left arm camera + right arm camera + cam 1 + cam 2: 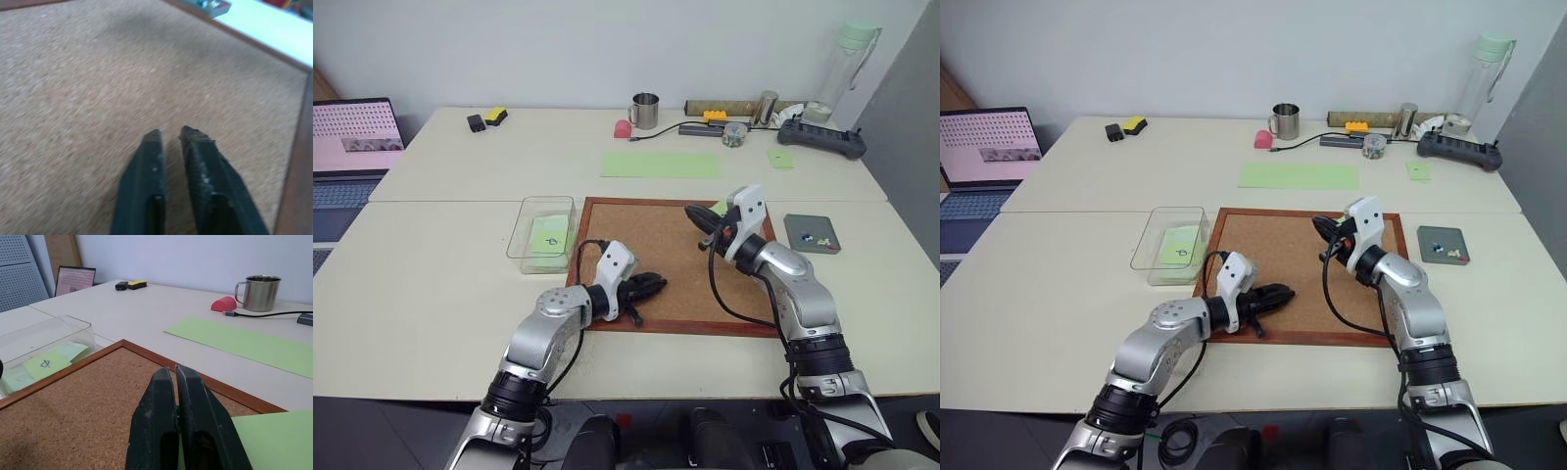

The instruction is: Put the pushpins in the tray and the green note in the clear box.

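Over the cork board: green note pinched, left fingers slightly parted.
My right gripper (177, 374) is clenched on the thin, matte green note (274, 440) above the granular cork board (656, 264). Pushpins (815, 237) lie in the flat grey tray (798, 227) beside the board's wooden frame. Opposite stands the transparent, round-cornered clear box (530, 217). My left gripper (171, 136) hovers narrowly parted, holding nothing.

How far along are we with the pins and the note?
Pushpins already lie in the tray, and none shows on the cork board. The right gripper is shut on the green note, lifted over the board's far right corner. Left: carry it to the clear box, which already holds marked notes.
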You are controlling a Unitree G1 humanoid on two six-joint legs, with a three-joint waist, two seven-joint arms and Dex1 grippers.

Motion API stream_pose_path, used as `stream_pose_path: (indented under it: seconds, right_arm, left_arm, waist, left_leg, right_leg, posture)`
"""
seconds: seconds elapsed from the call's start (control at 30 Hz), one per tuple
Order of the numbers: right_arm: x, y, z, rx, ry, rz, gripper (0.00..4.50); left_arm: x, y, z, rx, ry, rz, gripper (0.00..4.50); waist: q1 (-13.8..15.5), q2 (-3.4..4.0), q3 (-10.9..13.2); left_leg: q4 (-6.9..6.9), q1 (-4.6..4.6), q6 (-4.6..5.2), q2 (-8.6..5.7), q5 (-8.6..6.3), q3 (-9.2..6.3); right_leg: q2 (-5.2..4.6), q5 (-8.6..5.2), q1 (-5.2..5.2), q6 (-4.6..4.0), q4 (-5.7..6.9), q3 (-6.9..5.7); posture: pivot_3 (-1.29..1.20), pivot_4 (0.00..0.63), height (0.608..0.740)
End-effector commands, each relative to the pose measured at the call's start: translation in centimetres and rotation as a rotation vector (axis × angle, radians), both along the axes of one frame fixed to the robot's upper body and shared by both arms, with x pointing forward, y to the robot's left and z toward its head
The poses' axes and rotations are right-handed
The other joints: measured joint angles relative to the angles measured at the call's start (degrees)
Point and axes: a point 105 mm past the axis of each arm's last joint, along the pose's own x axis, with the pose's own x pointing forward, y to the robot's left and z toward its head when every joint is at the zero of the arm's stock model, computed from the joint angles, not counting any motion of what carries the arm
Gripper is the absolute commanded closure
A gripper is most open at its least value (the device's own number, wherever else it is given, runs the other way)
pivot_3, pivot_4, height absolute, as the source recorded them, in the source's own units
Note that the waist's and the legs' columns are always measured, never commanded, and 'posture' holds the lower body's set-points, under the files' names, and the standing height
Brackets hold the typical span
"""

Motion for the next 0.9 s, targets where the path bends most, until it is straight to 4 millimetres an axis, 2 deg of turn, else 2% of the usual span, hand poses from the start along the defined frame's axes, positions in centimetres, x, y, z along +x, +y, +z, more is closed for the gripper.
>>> stream_pose_path:
  seconds: [0.03, 0.2, 0.33, 0.5, 0.63, 0.8, 0.9]
  right_arm:
    - [-0.6, 0.0, 1.7, -0.017, -0.086, 0.012, 4.5]
    - [-1.8, -0.1, -1.0, -0.288, -0.148, 0.085, 4.5]
    - [-1.9, -0.3, -0.1, -0.237, -0.176, 0.062, 4.5]
    - [-1.9, -0.3, -0.4, -0.33, -0.233, 0.052, 4.5]
    - [-1.5, -1.0, -1.0, -0.459, -0.292, 0.026, 4.5]
    - [-0.9, -1.4, 0.0, -0.527, -0.397, -0.032, 4.5]
    - [-1.3, -1.1, -1.0, -0.683, -0.476, 0.025, 4.5]
  left_arm:
    - [0.2, -0.6, 3.6, -0.149, -0.031, -0.003, 2.79]
    - [0.6, -0.5, 4.7, -0.212, 0.004, 0.01, 1.71]
    - [0.2, -0.6, 4.6, -0.213, 0.013, -0.007, 0.94]
    - [0.0, -0.7, 4.8, -0.228, 0.02, -0.009, 0.02]
    - [0.3, -0.6, 5.0, -0.233, 0.016, 0.002, 0.01]
    - [0.4, -0.6, 5.2, -0.243, 0.018, 0.01, 0.01]
    - [0.4, -0.6, 5.5, -0.274, 0.027, 0.014, 0.01]
  waist:
    - [0.01, 0.0, 0.0]
    - [-0.01, -0.04, 0.02]
    - [-0.22, -0.06, 0.04]
    - [-0.01, -0.06, 0.04]
    - [0.04, -0.07, 0.04]
    - [-0.07, -0.07, 0.04]
    - [-0.06, -0.08, 0.05]
  left_leg:
    - [0.0, 0.0, 0.0, 0.0, 0.0, 0.0]
    - [0.01, -0.03, 0.0, -0.02, 0.0, 0.07]
    - [0.01, -0.01, 0.0, -0.01, 0.0, 0.14]
    - [0.0, -0.02, -0.01, 0.0, 0.01, 0.13]
    - [0.01, -0.03, -0.01, -0.02, 0.01, 0.12]
    - [0.01, -0.02, -0.02, -0.01, 0.01, 0.17]
    - [0.01, -0.02, -0.02, -0.01, 0.01, 0.18]
  right_leg:
    - [0.0, 0.0, 0.0, 0.0, 0.0, 0.0]
    - [0.0, -0.01, 0.01, 0.01, -0.05, -0.05]
    - [0.01, -0.01, 0.02, 0.01, -0.03, -0.04]
    - [0.02, 0.0, -0.02, 0.01, -0.02, -0.02]
    - [-0.01, 0.0, -0.01, 0.01, -0.04, 0.02]
    - [0.0, 0.0, -0.01, 0.0, -0.04, 0.01]
    - [0.0, 0.0, -0.02, 0.0, -0.04, 0.01]
  posture:
    - [0.0, 0.15, 0.74]
    - [0.0, 0.15, 0.74]
    - [0.0, 0.15, 0.74]
    - [0.0, 0.15, 0.74]
    - [0.0, 0.15, 0.74]
    - [0.0, 0.15, 0.74]
    - [0.0, 0.15, 0.74]
